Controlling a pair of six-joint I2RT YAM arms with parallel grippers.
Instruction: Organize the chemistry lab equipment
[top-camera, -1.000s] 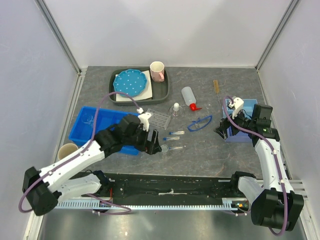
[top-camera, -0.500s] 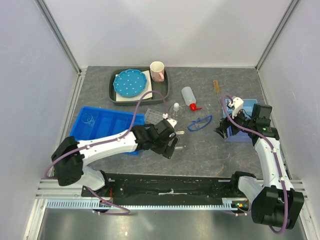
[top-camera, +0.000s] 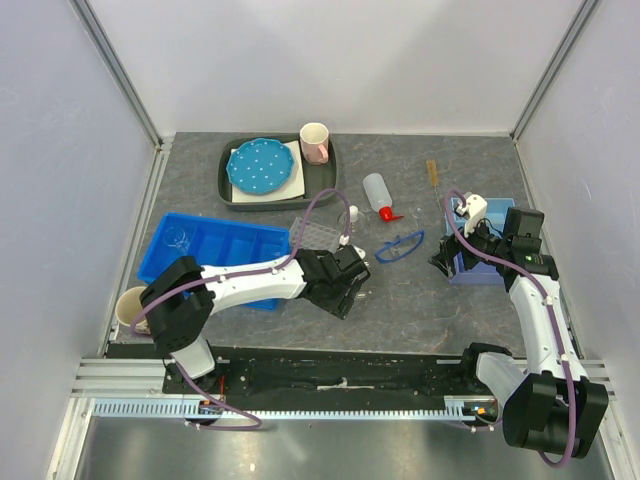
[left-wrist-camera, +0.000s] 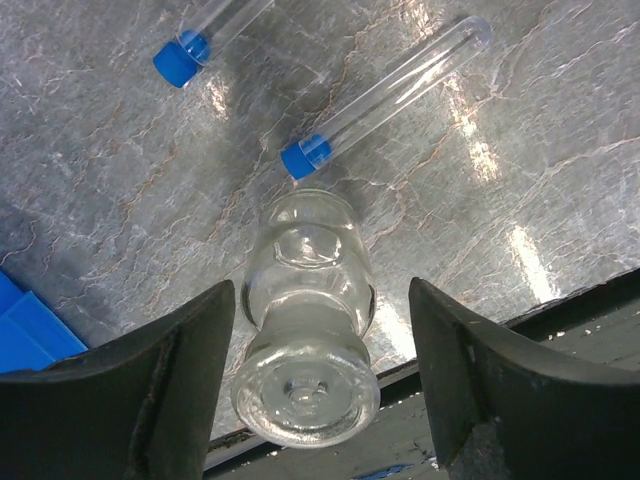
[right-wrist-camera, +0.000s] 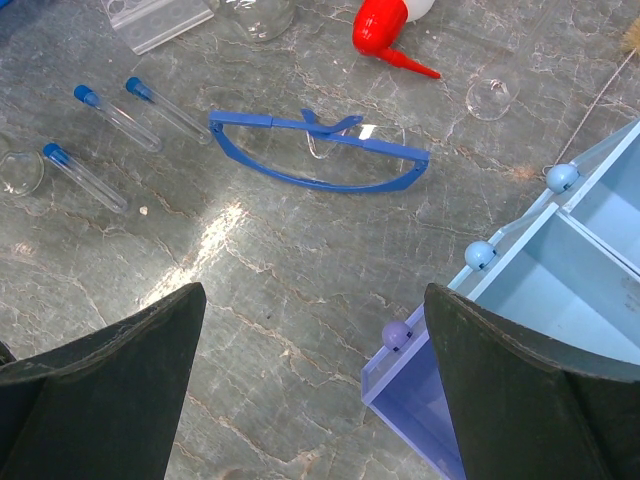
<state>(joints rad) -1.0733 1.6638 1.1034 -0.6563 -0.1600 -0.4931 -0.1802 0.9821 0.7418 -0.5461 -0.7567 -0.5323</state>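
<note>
My left gripper (top-camera: 347, 290) is open and low over the table in front of the clear tube rack (top-camera: 318, 236). In the left wrist view a small clear glass flask (left-wrist-camera: 305, 335) stands upright between my open fingers (left-wrist-camera: 170, 390), untouched. Two blue-capped tubes (left-wrist-camera: 385, 95) lie just beyond it. My right gripper (top-camera: 443, 262) is open and empty above bare table (right-wrist-camera: 312, 300), beside the light blue organizer box (right-wrist-camera: 560, 300). The blue goggles (right-wrist-camera: 315, 150) and the white red-nozzled squeeze bottle (top-camera: 376, 193) lie ahead of it. The thin brown stick (top-camera: 432, 172) lies at the back right.
A blue divided tray (top-camera: 200, 250) holding a glass piece sits left. A dark tray (top-camera: 325, 185) with the dotted plate and the mug stands at the back. A paper cup (top-camera: 130, 300) stands near the left edge. A small glass flask (top-camera: 352, 216) stands by the rack.
My left arm has swung right from the blue tray and dropped over the flask and tubes in front of the rack. The right arm has not moved.
</note>
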